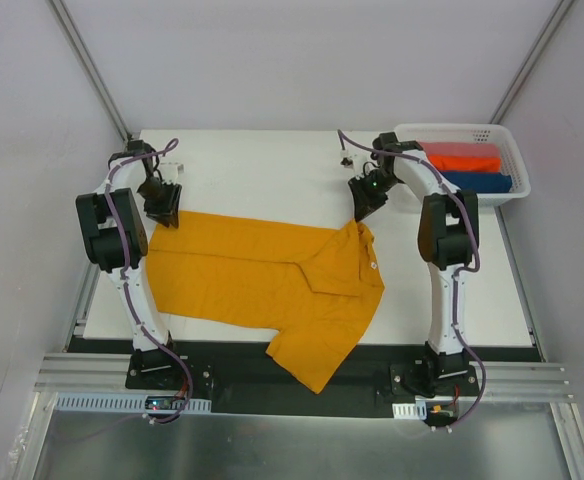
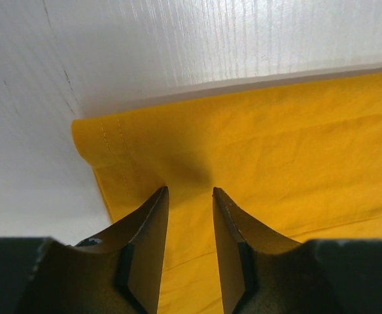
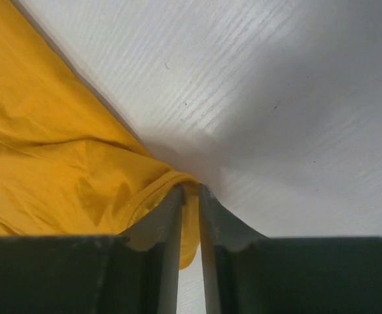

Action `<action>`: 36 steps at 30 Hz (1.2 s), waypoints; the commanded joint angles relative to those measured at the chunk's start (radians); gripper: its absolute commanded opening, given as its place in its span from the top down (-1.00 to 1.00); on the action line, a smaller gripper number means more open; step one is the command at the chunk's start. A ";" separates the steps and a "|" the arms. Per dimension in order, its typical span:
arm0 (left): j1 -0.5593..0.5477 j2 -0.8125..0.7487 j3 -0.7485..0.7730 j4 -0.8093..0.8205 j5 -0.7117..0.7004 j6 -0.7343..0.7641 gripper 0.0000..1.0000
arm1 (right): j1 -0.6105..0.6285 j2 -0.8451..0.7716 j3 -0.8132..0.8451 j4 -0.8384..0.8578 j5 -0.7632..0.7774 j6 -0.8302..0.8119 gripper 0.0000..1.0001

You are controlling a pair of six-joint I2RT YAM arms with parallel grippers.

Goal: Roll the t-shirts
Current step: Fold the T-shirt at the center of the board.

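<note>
1. A mustard-yellow shirt [image 1: 262, 275] lies spread across the middle of the white table [image 1: 262, 170], its long side running left to right.
2. One part of the shirt reaches past the near table edge and lies over the dark rail between the two arm bases.
3. The left pincer [image 1: 162, 212] is down at the shirt's far left corner, beside the stitched hem.
4. In the left wrist view its fingers [image 2: 148, 242] stand apart, with flat cloth showing in the gap. No pinched fold shows there.
5. The right pincer [image 1: 364, 212] is at the shirt's far right corner.
6. In the right wrist view its fingers [image 3: 168, 222] are almost together, and a strip of the shirt's edge is clamped between them.
7. A white basket [image 1: 447, 128] sits at the far right corner of the table, well apart from the shirt.
8. The basket holds a red cloth [image 1: 462, 157] and a blue cloth [image 1: 477, 181].
</note>
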 commanded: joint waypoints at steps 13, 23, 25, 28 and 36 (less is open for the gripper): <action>0.037 -0.009 -0.036 -0.029 -0.095 -0.042 0.58 | -0.124 -0.282 -0.272 0.338 0.163 0.165 0.99; 0.011 -0.121 -0.006 -0.032 0.014 -0.082 0.49 | -0.121 -0.350 -0.314 0.285 0.198 0.151 0.25; 0.008 -0.119 0.003 -0.034 0.028 -0.082 0.49 | -0.121 -0.359 -0.334 0.268 0.183 0.110 0.29; 0.005 -0.087 0.037 -0.032 0.042 -0.085 0.52 | -0.113 -0.314 -0.320 0.193 0.149 0.030 0.56; 0.005 0.026 0.111 -0.038 0.047 -0.076 1.00 | -0.081 -0.209 -0.254 0.050 0.119 -0.140 0.99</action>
